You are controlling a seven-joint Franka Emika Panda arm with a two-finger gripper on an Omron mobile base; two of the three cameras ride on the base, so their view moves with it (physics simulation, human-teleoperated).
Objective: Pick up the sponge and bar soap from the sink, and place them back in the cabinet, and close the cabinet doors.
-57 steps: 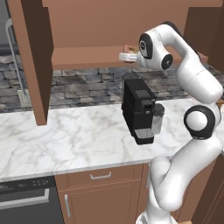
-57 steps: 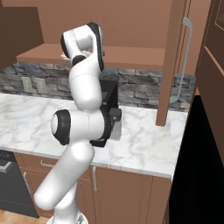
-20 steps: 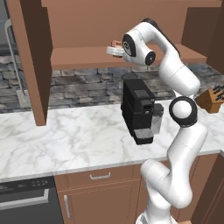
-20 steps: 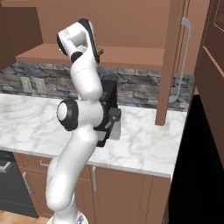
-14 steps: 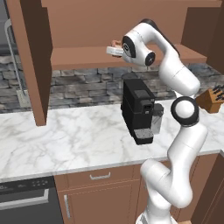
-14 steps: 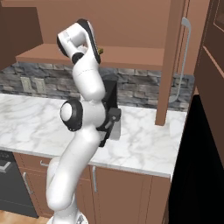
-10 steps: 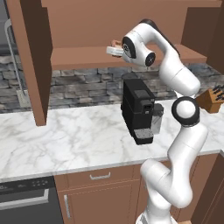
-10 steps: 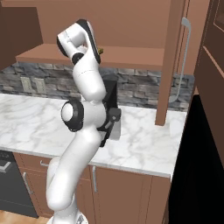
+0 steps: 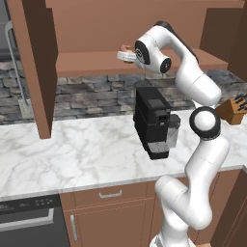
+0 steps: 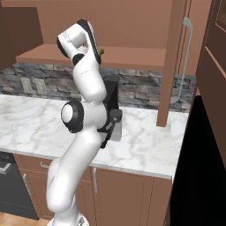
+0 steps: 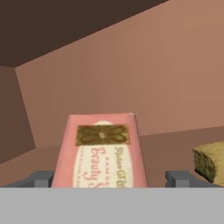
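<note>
The pinkish bar soap is tilted between my fingers at the cabinet's inner shelf, label facing my hand camera. My gripper is open around it, with a dark fingertip standing clear of its right side. The yellow sponge rests on the same shelf, just to the soap's right. From the left base view my gripper reaches into the brown wall cabinet at shelf height. Both cabinet doors are swung open: one at the left, the other with its silver bar handle. The sink is out of view.
A black coffee machine stands on the marble counter directly under my hand. A knife block sits at the counter's right end. Stone backsplash runs behind. Base cabinets with drawers lie below.
The jaws have spread apart and let go of the bar soap, which now rests on the shelf. The arm has hardly moved.
</note>
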